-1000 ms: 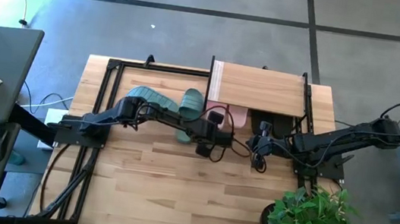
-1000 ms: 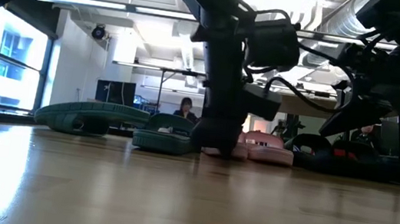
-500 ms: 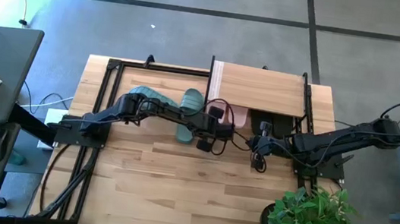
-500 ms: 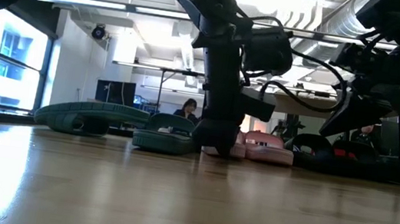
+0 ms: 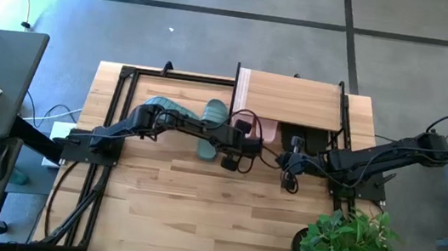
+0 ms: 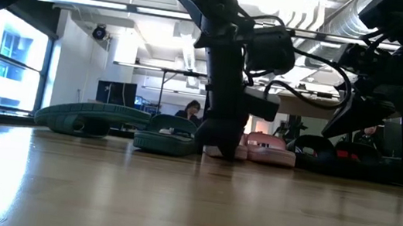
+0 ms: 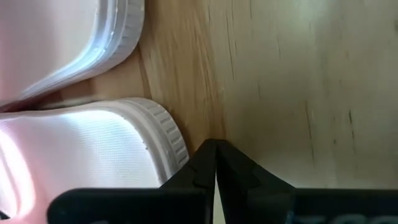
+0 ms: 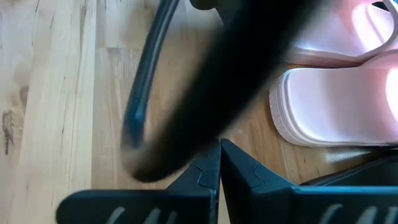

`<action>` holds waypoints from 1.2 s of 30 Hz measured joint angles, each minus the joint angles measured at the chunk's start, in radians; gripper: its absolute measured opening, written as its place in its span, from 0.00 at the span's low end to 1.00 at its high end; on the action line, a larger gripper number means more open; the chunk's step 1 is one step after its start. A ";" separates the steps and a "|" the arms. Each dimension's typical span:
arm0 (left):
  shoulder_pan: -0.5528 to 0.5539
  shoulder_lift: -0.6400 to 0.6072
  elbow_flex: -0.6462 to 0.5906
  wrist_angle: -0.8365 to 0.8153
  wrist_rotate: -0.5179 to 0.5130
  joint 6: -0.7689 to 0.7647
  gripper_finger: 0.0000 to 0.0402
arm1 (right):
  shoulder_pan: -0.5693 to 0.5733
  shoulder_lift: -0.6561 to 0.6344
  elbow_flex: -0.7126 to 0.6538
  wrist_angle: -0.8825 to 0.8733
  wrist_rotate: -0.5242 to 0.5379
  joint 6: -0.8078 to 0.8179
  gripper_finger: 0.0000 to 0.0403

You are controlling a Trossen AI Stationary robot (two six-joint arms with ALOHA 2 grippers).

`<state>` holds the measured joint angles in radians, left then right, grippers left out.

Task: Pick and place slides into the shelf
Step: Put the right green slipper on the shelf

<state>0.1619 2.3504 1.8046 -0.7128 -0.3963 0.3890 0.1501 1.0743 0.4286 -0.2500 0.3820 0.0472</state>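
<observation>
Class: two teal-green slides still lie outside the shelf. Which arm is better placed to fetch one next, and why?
Left. The left gripper sits right beside the teal-green slides, while the right gripper is farther away, before the shelf.

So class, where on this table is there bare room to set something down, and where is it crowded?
Bare wood lies along the near table edge, between the black frame and the plant. It is crowded at the far side: teal slides, pink slides, both arms and the shelf.

Teal-green slides point(image 5: 176, 112), pale pink slides point(image 6: 265, 148), black slides point(image 5: 304, 142), light wooden shelf top point(image 5: 289, 100), tan wood-grain desk point(image 5: 197, 208)
</observation>
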 joint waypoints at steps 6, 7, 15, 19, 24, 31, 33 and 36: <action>-0.014 -0.010 0.001 0.005 0.072 0.003 0.07 | 0.000 0.000 0.000 0.000 0.002 -0.002 0.00; -0.021 -0.014 0.001 0.000 0.081 0.003 0.09 | 0.000 0.000 0.000 0.000 0.002 -0.002 0.00; -0.072 -0.077 -0.001 -0.027 0.064 -0.016 0.24 | 0.000 0.000 0.000 0.000 0.010 -0.001 0.00; -0.114 -0.112 -0.001 -0.109 0.065 -0.045 0.28 | 0.000 0.000 0.000 0.000 0.021 -0.002 0.00; -0.195 -0.155 0.001 -0.272 0.064 -0.072 0.28 | 0.000 0.000 0.000 0.000 0.037 0.005 0.00; -0.339 -0.182 0.001 -0.508 -0.037 -0.220 0.26 | 0.000 0.000 0.000 0.002 0.037 0.040 0.00; -0.375 -0.182 0.001 -0.569 -0.083 -0.283 0.26 | 0.000 0.000 0.000 0.003 0.037 0.046 0.00; -0.416 -0.182 0.001 -0.648 -0.143 -0.358 0.29 | 0.000 0.000 0.000 0.004 0.037 0.050 0.00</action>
<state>-0.2538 2.1681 1.8053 -1.3608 -0.5397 0.0315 0.1501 1.0744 0.4286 -0.2462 0.4187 0.0975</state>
